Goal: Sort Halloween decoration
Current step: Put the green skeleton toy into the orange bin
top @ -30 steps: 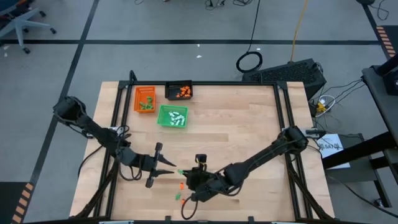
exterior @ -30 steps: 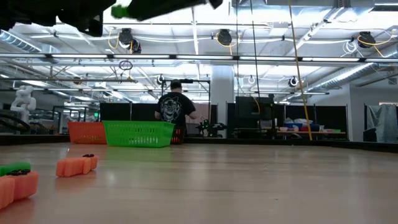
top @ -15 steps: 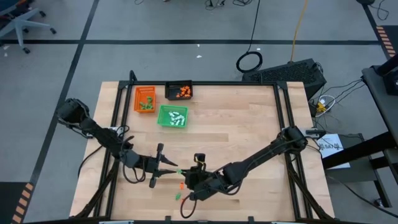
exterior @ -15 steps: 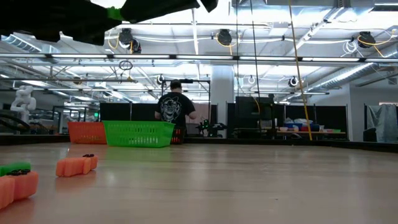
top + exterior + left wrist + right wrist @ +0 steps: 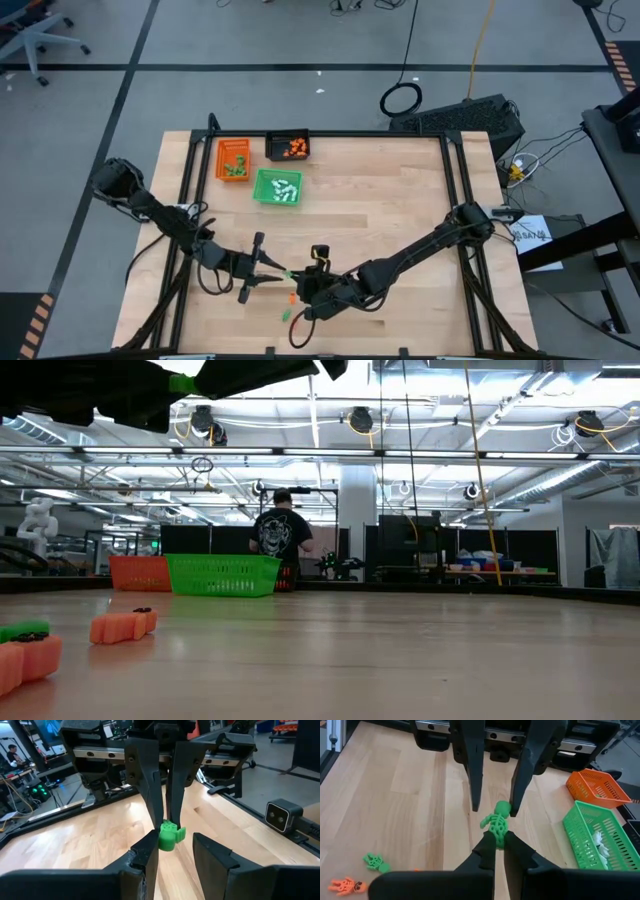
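Note:
A green skeleton piece (image 5: 496, 824) of the Halloween decoration hangs above the table's near middle, with my right gripper (image 5: 497, 839) shut on it. My left gripper (image 5: 175, 852) faces it from the table's left, open. Its fingers (image 5: 476, 795) stand on either side of the skeleton's head (image 5: 502, 809). In the high view the piece (image 5: 288, 273) shows between the two grippers. Another green skeleton (image 5: 376, 862) and an orange one (image 5: 345, 885) lie flat on the wood near the front edge. My right gripper pinches the green skeleton's lower body (image 5: 497, 834) between its two fingers. The fingers come from the table's right, slanting down. The ribs and head stick out past the fingertips, clear of the table. My left gripper: whether one finger touches the head, I cannot tell.
Three small trays stand at the far left: an orange tray (image 5: 233, 159) with green pieces, a black tray (image 5: 288, 146) with orange pieces, and a green tray (image 5: 277, 187) with white pieces. A person (image 5: 280, 535) stands in the room beyond the table.

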Available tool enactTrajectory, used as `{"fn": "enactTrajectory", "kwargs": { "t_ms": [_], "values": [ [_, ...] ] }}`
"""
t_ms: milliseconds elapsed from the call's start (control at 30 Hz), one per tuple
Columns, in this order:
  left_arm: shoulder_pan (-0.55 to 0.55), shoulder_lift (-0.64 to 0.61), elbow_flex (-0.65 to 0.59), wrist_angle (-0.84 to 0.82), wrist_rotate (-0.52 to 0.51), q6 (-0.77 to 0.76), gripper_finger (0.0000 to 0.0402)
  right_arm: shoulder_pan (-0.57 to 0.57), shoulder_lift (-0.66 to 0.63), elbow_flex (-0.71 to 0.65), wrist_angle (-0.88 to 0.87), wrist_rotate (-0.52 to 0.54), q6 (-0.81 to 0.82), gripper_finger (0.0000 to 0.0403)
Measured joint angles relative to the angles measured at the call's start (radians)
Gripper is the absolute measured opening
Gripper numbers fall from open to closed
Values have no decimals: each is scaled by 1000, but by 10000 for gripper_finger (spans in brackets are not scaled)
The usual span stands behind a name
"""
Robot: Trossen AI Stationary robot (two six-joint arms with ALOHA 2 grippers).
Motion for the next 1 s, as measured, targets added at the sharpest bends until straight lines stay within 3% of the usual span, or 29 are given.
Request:
{"fn": "enactTrajectory", "kwargs": {
  "t_ms": [500,1000],
  "values": [
    [0,0,0,-1,0,0,116,-19,0,0,8,-29,-11,0],
    [0,13,0,1,-7,7,19,-20,0,0,5,-31,-12,0]
  ]
}}
